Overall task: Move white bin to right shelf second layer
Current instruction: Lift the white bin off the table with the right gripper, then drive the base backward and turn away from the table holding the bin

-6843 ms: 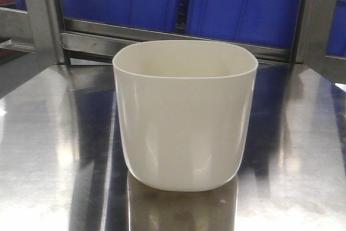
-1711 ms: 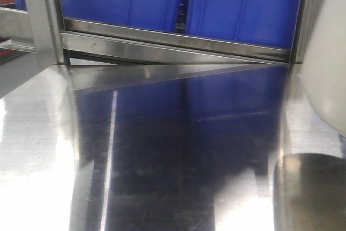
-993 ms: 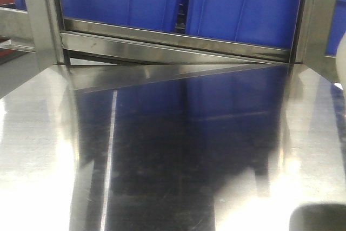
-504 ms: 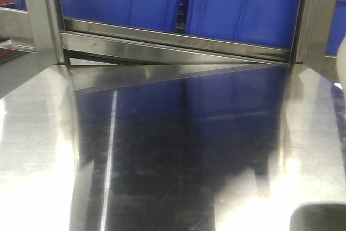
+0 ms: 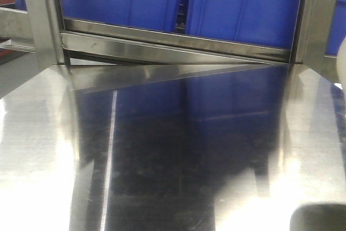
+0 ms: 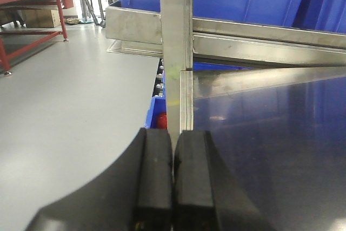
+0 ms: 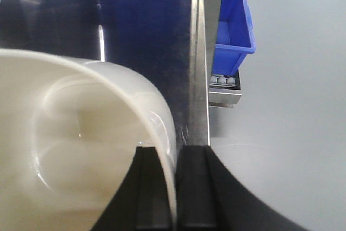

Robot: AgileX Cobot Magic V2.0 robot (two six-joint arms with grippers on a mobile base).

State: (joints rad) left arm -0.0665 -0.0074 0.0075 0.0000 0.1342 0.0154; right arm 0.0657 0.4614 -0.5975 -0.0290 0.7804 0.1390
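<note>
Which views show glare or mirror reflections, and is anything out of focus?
Front view: the steel tabletop mirrors the blue crates, with white glare at both sides. Right wrist view: the white bin is very near, soft, with small highlights. Left wrist view: mostly sharp, evenly lit.

From the front camera I am getting only a pale sliver of the white bin [image 5: 341, 60] at the right edge. On the right wrist camera its left side and base are being cut off, and the right gripper [image 7: 168, 155] jaws are covering the wall between them. A dark blurred shape [image 5: 319, 217] in the front view's lower right corner is defeating me, and a red item [image 6: 158, 119] in the left wrist view is showing too small to name
</note>
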